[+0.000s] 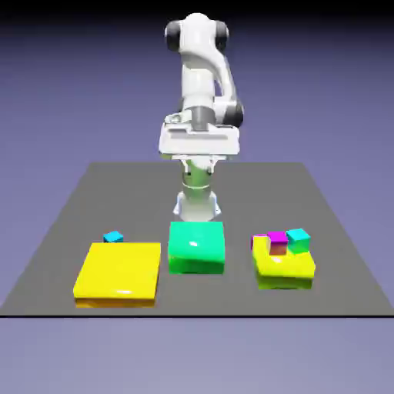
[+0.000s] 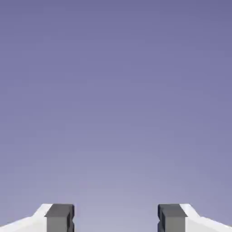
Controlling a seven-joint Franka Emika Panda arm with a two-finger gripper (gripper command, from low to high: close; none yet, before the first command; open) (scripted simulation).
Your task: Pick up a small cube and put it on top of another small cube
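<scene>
White arm with dark joints
The robot arm (image 1: pixel 198 69) has glossy white, rounded links with black caps at the joints and a grey collar above the wide white hand (image 1: pixel 200 140). Its gripper (image 2: pixel 116 218) has white fingers ending in small, blocky grey tips, darker on their upper faces.

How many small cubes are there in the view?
At least 3: a blue cube behind the large yellow block, and magenta and teal cubes at the smaller yellow block. Others may be hidden.
</scene>
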